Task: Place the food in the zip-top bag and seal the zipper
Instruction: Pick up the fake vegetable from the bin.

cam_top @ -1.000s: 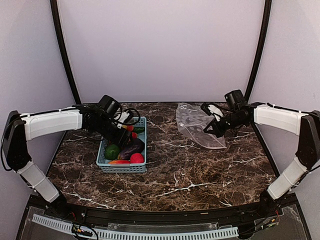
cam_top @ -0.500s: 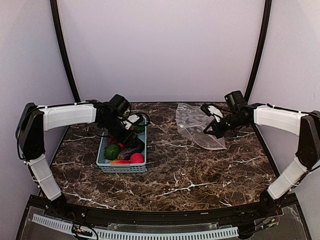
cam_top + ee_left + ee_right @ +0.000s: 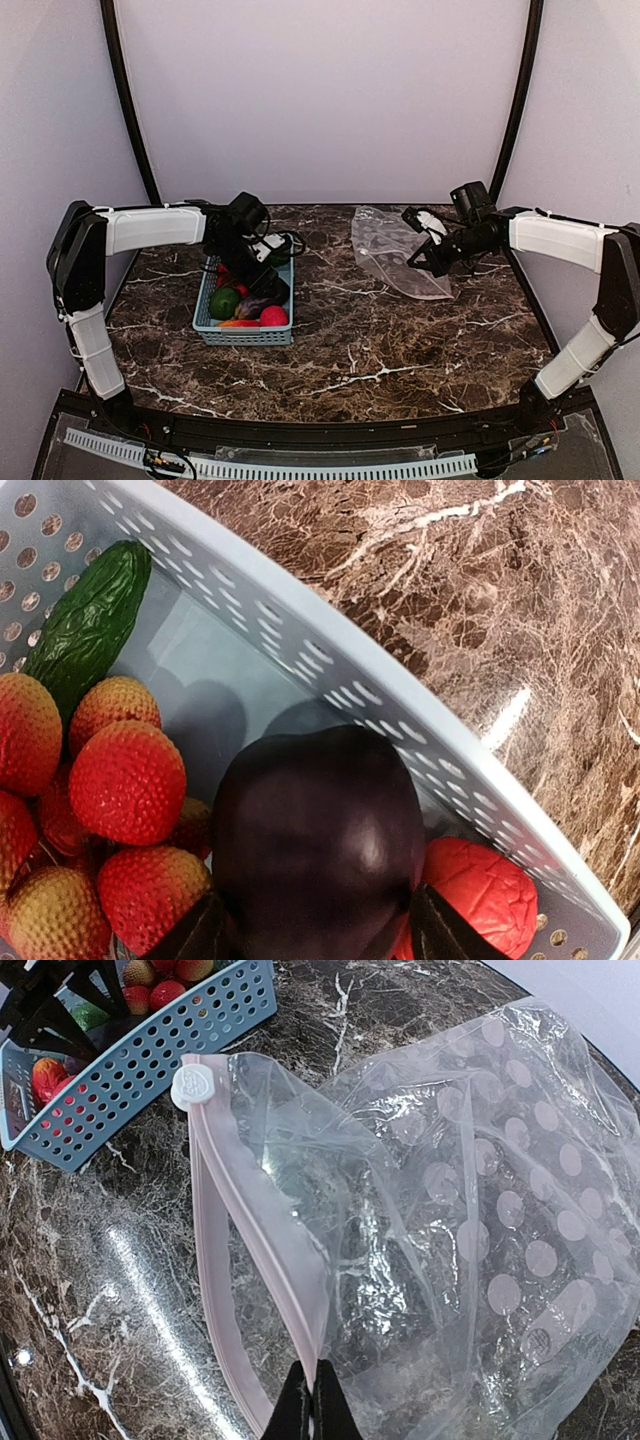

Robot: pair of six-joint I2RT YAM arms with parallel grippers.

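The light blue basket [image 3: 245, 337] holds the food: green avocado [image 3: 225, 303], red fruit [image 3: 273, 316], orange-red pepper [image 3: 238, 323]. My left gripper [image 3: 262, 275] is down in the basket. In the left wrist view its gripper [image 3: 320, 935] is part open around the dark purple eggplant [image 3: 320, 830], beside the cucumber [image 3: 85, 630] and red and peach fruits [image 3: 125, 780]. The zip-top bag [image 3: 395, 250] lies at the back right. My right gripper [image 3: 418, 262], also in its wrist view [image 3: 313, 1400], is shut on the bag's upper mouth edge, holding the mouth open. The zipper [image 3: 250, 1260] ends at a white slider [image 3: 190, 1085].
The basket wall [image 3: 300, 650] rises close to the right of the eggplant. The basket [image 3: 150, 1070] also shows at the upper left of the right wrist view. Bare marble table [image 3: 400, 340] lies between basket and bag. Purple walls close the back and sides.
My left arm has reached further right and down into the basket, and its jaws now sit around the eggplant. The right gripper and the bag have hardly moved.
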